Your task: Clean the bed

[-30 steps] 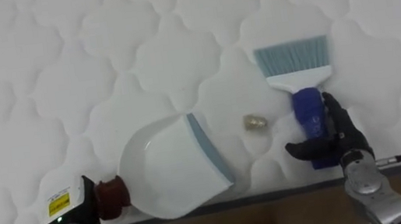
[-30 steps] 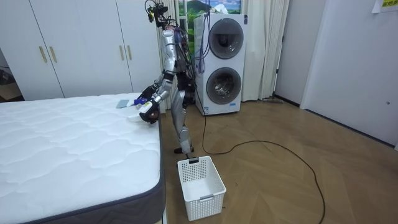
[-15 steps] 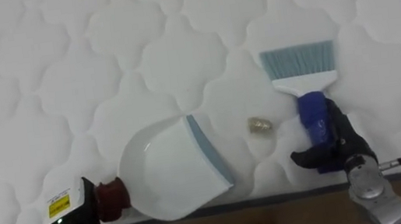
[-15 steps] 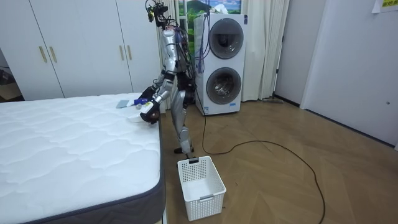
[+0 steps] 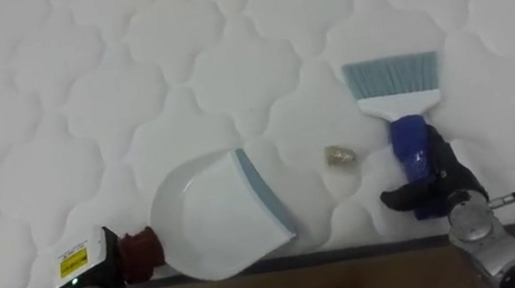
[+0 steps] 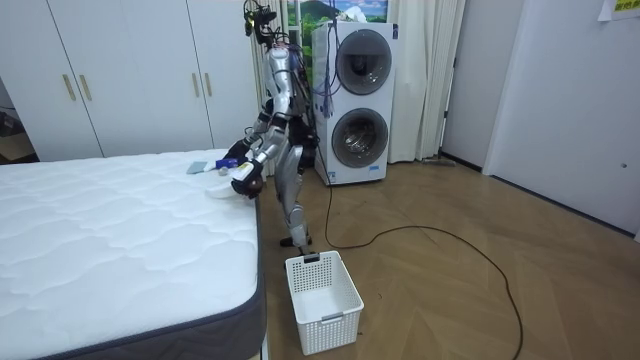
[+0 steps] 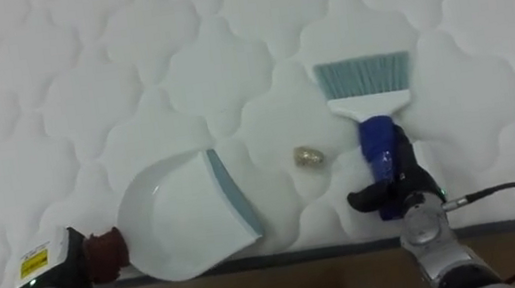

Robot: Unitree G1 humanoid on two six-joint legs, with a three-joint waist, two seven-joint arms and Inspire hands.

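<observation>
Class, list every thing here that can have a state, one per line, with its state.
White plastic dustpan with grey lip: flat on white quilted mattress, empty.
White brush with blue handle: resting on mattress, handle gripped by right hand.
Small tan scrap: loose between dustpan and brush, touching neither.
White slatted basket: upright on floor, looks empty.
Stacked washing machines: doors shut.

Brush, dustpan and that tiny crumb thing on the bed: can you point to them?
brush (image 5: 391, 76): left eye view, on its grey-blue bristles.
dustpan (image 5: 198, 223): left eye view, on the white scoop.
crumb (image 5: 340, 156): left eye view, on its middle.
</observation>
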